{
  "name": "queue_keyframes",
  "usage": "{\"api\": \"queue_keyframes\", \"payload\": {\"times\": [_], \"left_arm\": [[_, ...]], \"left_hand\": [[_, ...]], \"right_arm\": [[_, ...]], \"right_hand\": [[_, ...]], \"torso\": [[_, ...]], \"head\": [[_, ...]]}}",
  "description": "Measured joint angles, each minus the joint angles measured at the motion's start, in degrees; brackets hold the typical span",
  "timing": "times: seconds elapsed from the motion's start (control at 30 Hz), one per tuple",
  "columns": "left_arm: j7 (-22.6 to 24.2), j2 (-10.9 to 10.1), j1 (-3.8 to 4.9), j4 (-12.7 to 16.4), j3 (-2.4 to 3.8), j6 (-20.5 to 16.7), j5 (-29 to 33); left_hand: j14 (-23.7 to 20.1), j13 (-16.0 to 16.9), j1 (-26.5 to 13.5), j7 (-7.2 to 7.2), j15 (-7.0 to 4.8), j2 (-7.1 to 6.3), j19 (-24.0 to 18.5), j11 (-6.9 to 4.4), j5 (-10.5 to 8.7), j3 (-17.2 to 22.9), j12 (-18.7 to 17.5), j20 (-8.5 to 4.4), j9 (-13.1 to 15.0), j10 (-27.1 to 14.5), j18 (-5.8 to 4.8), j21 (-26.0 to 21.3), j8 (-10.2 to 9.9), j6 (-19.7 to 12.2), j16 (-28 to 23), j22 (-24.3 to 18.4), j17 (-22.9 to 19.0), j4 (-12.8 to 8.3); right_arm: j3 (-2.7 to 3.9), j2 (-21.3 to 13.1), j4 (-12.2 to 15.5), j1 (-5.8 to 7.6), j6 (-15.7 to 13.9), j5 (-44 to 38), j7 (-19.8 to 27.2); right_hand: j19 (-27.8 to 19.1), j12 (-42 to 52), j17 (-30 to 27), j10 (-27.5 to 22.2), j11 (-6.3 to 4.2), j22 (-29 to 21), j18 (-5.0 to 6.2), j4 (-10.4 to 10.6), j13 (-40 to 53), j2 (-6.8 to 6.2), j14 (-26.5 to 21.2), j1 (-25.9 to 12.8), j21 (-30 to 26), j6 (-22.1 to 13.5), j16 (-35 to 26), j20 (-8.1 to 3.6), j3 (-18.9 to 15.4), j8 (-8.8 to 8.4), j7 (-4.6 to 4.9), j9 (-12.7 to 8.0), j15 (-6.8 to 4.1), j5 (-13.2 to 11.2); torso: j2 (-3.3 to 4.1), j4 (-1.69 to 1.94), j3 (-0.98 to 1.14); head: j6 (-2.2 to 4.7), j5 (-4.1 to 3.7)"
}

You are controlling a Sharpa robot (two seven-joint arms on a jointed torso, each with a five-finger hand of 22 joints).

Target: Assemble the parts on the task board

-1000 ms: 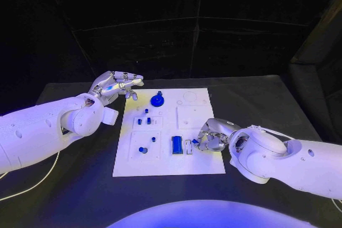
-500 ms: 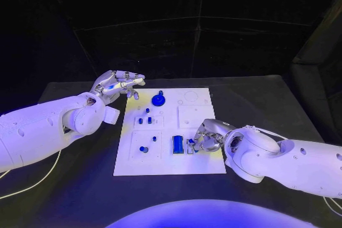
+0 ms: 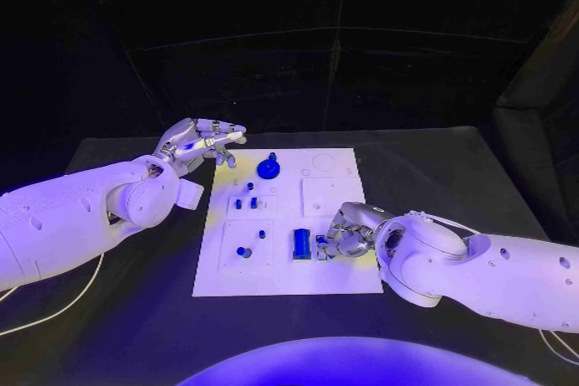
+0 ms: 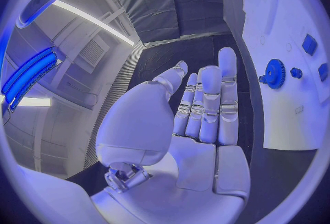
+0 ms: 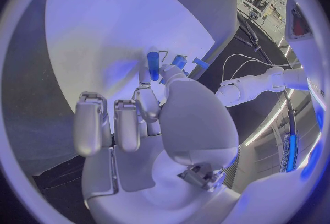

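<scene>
The white task board (image 3: 332, 273) lies in the middle of the black table. On it stand a blue gear (image 3: 268, 168), a long blue block (image 3: 299, 243) and several small blue pegs (image 3: 238, 204). My right hand (image 3: 346, 239) hangs over the board's near right part, just right of the block, and pinches a small blue peg (image 5: 153, 65) between thumb and a finger. My left hand (image 3: 199, 141) hovers by the board's far left corner with its fingers (image 4: 206, 103) stretched out and nothing in them. The left wrist view has the gear (image 4: 275, 74) to the right of those fingertips.
Black table (image 3: 458, 177) surrounds the board on all sides. Recessed white squares (image 3: 320, 195) mark both halves of the board. A round blue part (image 3: 243, 253) sits in the near left square. My right forearm (image 3: 483, 269) lies across the table's near right.
My right hand has crept a little to the left, closer to the long blue block, still pinching the peg. The left hand has hardly moved.
</scene>
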Motion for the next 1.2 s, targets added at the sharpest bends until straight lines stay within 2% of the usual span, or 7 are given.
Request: {"api": "queue_keyframes", "payload": {"times": [0.2,0.37,0.6,0.67,0.93,1.03,1.2], "left_arm": [[-0.08,0.0,0.0,0.0,0.0,0.05,0.0],[-0.12,0.0,0.0,-0.01,0.0,0.08,0.0],[-0.19,0.0,0.0,-0.01,0.0,0.12,0.0],[-0.21,0.0,0.0,-0.01,0.0,0.14,0.0],[-0.27,0.0,0.0,-0.05,0.0,0.19,0.0],[-0.29,0.0,0.0,-0.06,0.0,0.2,0.0],[-0.33,0.05,0.0,-0.11,0.0,0.21,0.0]], "left_hand": [[0.0,0.0,0.0,0.0,0.0,0.0,0.0,0.0,0.0,0.0,0.0,0.0,0.0,0.0,0.0,0.0,0.0,0.0,0.0,0.0,0.0,0.0],[0.0,0.0,0.0,0.0,0.0,0.0,0.0,0.0,0.0,0.0,0.0,0.0,0.0,0.0,0.0,0.0,0.0,0.0,0.0,0.01,0.0,0.0],[0.0,0.0,0.0,0.0,0.0,0.0,0.0,0.0,0.0,0.0,0.0,0.0,0.0,0.0,0.0,0.0,0.0,0.0,0.0,0.01,0.0,0.0],[0.0,0.0,0.0,0.0,0.0,0.0,0.0,0.0,0.0,0.0,0.0,0.0,0.0,0.0,-0.01,0.0,0.0,0.0,0.0,0.01,0.0,0.0],[0.0,0.0,0.0,0.0,0.0,0.0,0.0,0.0,0.0,0.0,0.0,0.0,0.0,0.0,0.0,0.0,0.0,0.0,0.0,0.01,0.01,0.0],[0.0,0.0,0.0,0.0,0.0,0.0,0.0,0.0,0.0,-0.16,0.0,0.0,0.0,0.0,0.0,-0.22,0.0,0.0,0.0,-0.05,-0.07,0.16],[0.0,0.0,0.0,0.0,0.0,0.0,0.0,0.0,0.0,-0.16,0.0,0.0,0.0,0.01,0.0,-0.22,0.0,0.0,0.0,-0.05,-0.07,0.16]], "right_arm": [[-0.04,0.43,-0.21,-0.01,0.14,-0.11,-0.31],[-0.05,0.5,-0.26,-0.03,0.14,-0.16,-0.49],[-0.05,0.52,-0.26,-0.03,0.1,-0.18,-0.6],[-0.05,0.52,-0.26,-0.03,0.09,-0.19,-0.61],[-0.05,0.45,-0.11,-0.04,0.05,-0.2,-0.6],[-0.05,0.28,0.11,-0.04,0.03,-0.21,-0.51],[-0.05,-0.17,0.76,-0.04,-0.09,-0.25,-0.31]], "right_hand": [[0.0,0.0,-0.01,0.0,0.0,0.0,0.0,1.1,-0.08,0.39,0.0,-2.01,0.0,0.23,0.0,0.0,-1.1,0.21,-0.14,0.32,0.01,-0.59],[0.0,0.0,-0.01,0.0,0.0,0.0,-0.01,1.23,-0.08,1.56,0.0,-4.54,0.0,0.38,0.0,0.0,-2.54,0.21,0.01,0.58,0.01,-3.1],[0.0,0.0,-0.02,0.0,0.0,0.03,0.0,1.31,-0.11,3.31,0.0,-6.33,0.0,0.59,0.0,0.0,-3.72,0.5,-0.19,0.98,0.01,-3.34],[0.0,0.0,-0.01,0.0,0.0,0.04,0.0,1.32,-0.2,3.47,0.0,-7.54,0.0,0.79,0.0,0.0,-4.53,0.5,-0.4,1.14,0.01,-4.27],[-0.2,-0.01,-0.02,0.21,-0.21,0.04,0.0,1.3,-0.26,4.55,0.0,-11.76,0.0,0.8,0.0,-0.19,-8.17,0.73,-0.41,1.83,0.01,-11.45],[-0.2,-0.01,-0.02,0.2,-0.21,0.03,0.0,1.31,-0.26,4.91,0.0,-12.11,0.0,0.79,0.0,-0.19,-8.93,0.72,-0.41,2.01,0.02,-12.59],[-0.2,-0.01,-0.02,0.2,-0.21,0.03,0.0,1.37,-0.26,4.85,0.0,-12.5,0.0,0.79,0.0,-0.19,-9.18,0.71,-0.4,2.08,0.02,-12.6]], "torso": [[0.0,0.0,0.0],[0.0,0.0,0.0],[0.0,0.0,-0.01],[0.0,0.0,-0.01],[-0.01,-0.01,-0.01],[-0.01,-0.01,-0.01],[-0.01,-0.04,0.03]], "head": [[0.04,0.01],[0.09,0.01],[0.13,-0.05],[0.13,-0.05],[0.14,-0.08],[0.08,-0.08],[0.07,-0.06]]}}
